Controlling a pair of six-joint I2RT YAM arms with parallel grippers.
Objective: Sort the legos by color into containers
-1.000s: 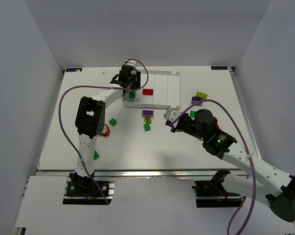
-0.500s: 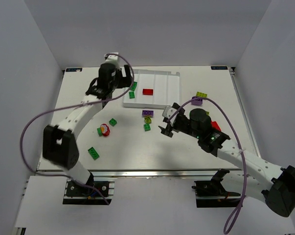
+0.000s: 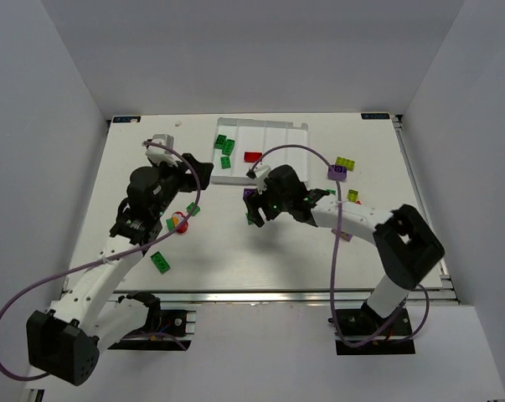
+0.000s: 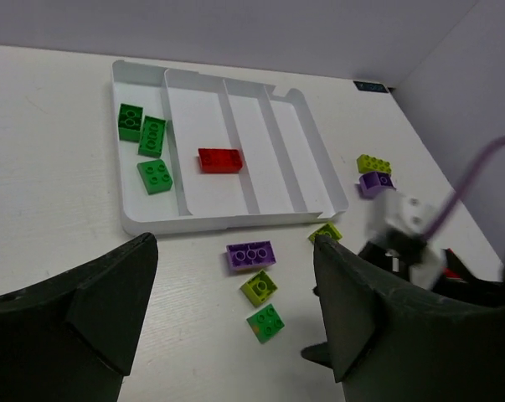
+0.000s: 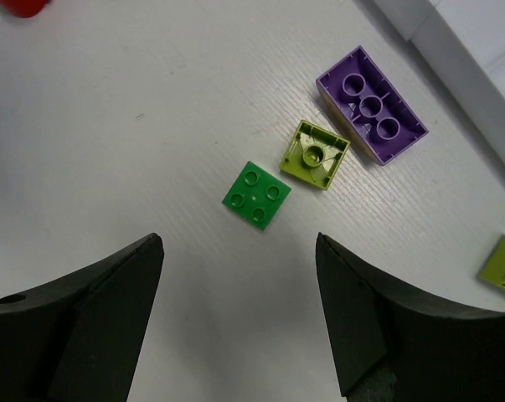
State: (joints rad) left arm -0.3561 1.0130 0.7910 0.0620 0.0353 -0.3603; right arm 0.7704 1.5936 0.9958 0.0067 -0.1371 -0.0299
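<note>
White table (image 3: pixel 227 251) holds the white tray (image 4: pixel 235 224), with three green legos (image 4: pixel 152 136) in its leftmost compartment and a red lego (image 4: pixel 219 160) in the next. Left gripper (image 4: pixel 235 335) hangs short of the tray, jaws wide and empty. Right gripper (image 5: pixel 239 318), also spread and empty, hovers over a purple brick (image 5: pixel 372 105), yellow-green brick (image 5: pixel 316 155) and small green brick (image 5: pixel 256 195) clustered on the table

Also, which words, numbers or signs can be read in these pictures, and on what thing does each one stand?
No text can be read in any view.
Right corner label: dark, too small and blurred to read.
Left corner label: dark, too small to read.
Legos and tray: no print visible.
</note>
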